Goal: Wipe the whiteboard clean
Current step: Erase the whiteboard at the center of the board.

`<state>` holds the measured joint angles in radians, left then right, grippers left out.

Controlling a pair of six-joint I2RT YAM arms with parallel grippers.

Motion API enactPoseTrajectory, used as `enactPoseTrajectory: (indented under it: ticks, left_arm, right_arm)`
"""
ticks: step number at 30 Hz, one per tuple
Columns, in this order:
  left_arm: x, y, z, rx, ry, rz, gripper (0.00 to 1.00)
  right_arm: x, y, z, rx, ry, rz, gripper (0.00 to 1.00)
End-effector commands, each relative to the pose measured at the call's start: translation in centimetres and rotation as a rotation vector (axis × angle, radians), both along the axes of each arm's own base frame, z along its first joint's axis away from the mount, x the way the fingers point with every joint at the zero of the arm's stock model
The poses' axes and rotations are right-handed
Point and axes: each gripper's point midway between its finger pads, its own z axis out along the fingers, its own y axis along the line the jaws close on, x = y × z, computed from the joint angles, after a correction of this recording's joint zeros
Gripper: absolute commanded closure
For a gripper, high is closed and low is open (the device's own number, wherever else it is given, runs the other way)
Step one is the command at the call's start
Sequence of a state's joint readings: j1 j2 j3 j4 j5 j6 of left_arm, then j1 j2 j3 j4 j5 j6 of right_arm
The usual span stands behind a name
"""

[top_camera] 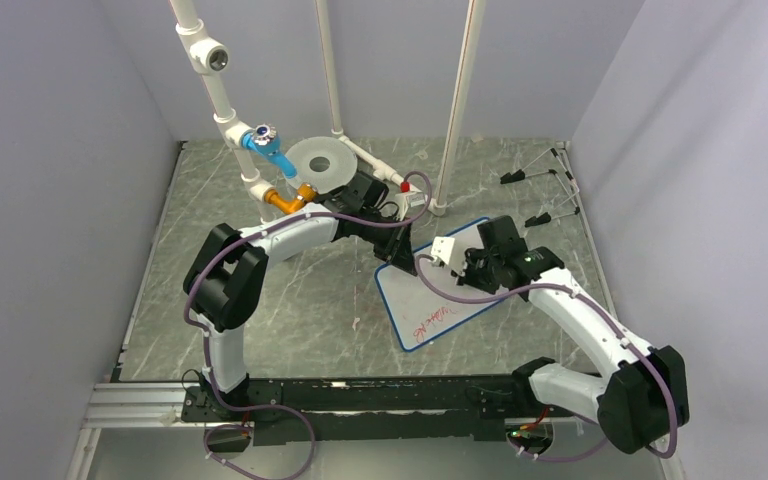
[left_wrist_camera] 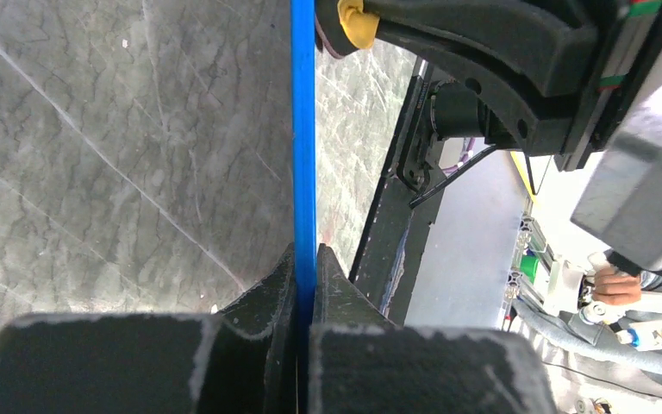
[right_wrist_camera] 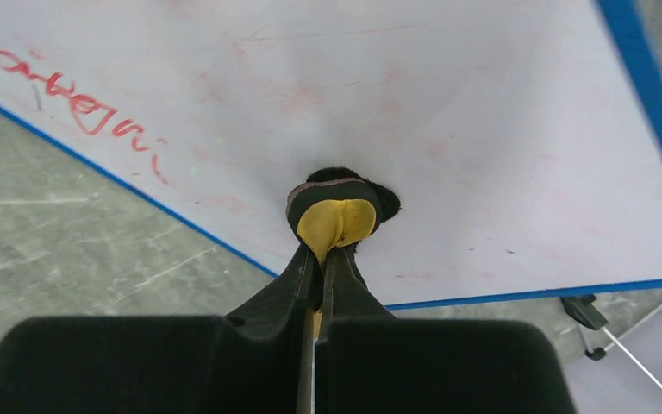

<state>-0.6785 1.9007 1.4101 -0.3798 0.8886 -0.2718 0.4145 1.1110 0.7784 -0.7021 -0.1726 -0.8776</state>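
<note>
Right wrist view: an eraser (right_wrist_camera: 336,211) is being pinched by the right gripper (right_wrist_camera: 323,259) against the mid-table whiteboard (right_wrist_camera: 483,129), its rim (left_wrist_camera: 303,129) being clamped by the left gripper (left_wrist_camera: 304,259); under hard strokes it risks being dragged loose

Whiteboard (top_camera: 430,300): small flat rectangle, white face, blue rim, rounded corners. Position: right of table centre, turned diagonal, one corner toward near table edge. Red handwriting (top_camera: 435,318) only at near end, along rim. Rest of face (right_wrist_camera: 483,129) wiped, faint pink smears. Far-left rim pinched between closed fingers of left gripper (left_wrist_camera: 304,259); in left wrist view board is edge-on, rim (left_wrist_camera: 302,129) thin straight blue line. Flat or lifted: lifted.
</note>
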Motion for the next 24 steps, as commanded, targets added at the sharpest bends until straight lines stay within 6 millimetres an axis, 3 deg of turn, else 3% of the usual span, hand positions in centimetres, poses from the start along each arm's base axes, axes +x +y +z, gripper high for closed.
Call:
enactPoseTrajectory:
  ticks: [1, 7, 10, 16, 21, 24]
  left_arm:
    - [-0.8, -0.7, 3.9, -0.112, -0.051, -0.075, 1.00]
    - [-0.6, -0.8, 4.0, -0.109, -0.048, -0.074, 1.00]
    - [-0.5, -0.8, 4.1, -0.106, -0.050, -0.071, 1.00]
    - [-0.6, -1.1, 4.0, -0.099, -0.047, -0.072, 1.00]
    - [-0.6, -0.9, 3.7, -0.081, -0.039, -0.070, 1.00]
    - [-0.5, -1.0, 3.8, -0.079, -0.038, -0.068, 1.00]
  right_arm:
    - [1.8, 0.8, 1.7, 0.030, -0.078, 0.012, 1.00]
    - [-4.8, 5.3, -1.6, 0.027, 0.087, 0.328, 1.00]
    - [-6.9, 7.3, -2.3, 0.007, 0.114, 0.444, 1.00]
    - [-6.7, 10.1, -1.9, -0.038, 0.062, 0.522, 1.00]
    - [-4.0, 12.6, 1.7, -0.029, -0.053, 0.524, 1.00]
    - [-3.3, 13.8, 2.7, -0.030, -0.080, 0.531, 1.00]
